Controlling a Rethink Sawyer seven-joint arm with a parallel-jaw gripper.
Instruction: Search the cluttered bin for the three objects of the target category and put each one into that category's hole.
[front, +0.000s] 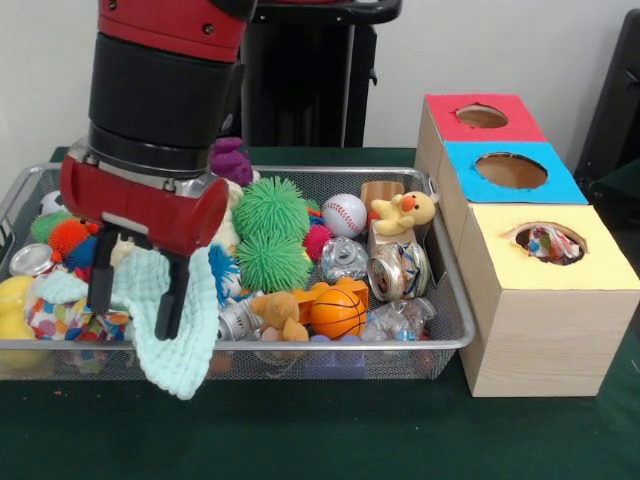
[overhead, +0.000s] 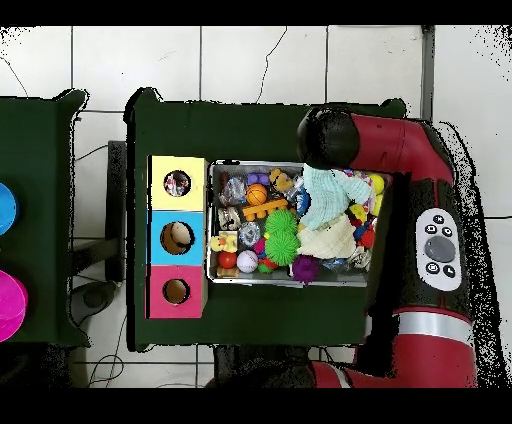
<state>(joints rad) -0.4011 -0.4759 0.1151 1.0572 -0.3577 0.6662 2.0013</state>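
Note:
The wire mesh bin (front: 455, 343) holds mixed toys, cans and cloths; it also shows in the overhead view (overhead: 212, 225). My gripper (front: 135, 290) hangs over the bin's left part with its two black fingers (front: 171, 297) wide apart and nothing pinched. The mint waffle cloth (front: 170, 345) lies between and behind them and drapes over the front rim. A white cloth with coloured patches (front: 60, 320) lies at the bin's left end, just left of the gripper. Another printed cloth (front: 548, 243) shows inside the yellow-topped hole (front: 545, 232). In the overhead view the arm hides the gripper.
The blue-topped box (front: 510, 172) and the red-topped box (front: 481, 117) stand behind the yellow one, right of the bin. Green spiky balls (front: 272, 235), a baseball (front: 344, 214), a duck toy (front: 405, 212), a basketball (front: 337, 312) and crushed cans (front: 397, 270) fill the bin. A cream waffle cloth (overhead: 330, 240) lies there too.

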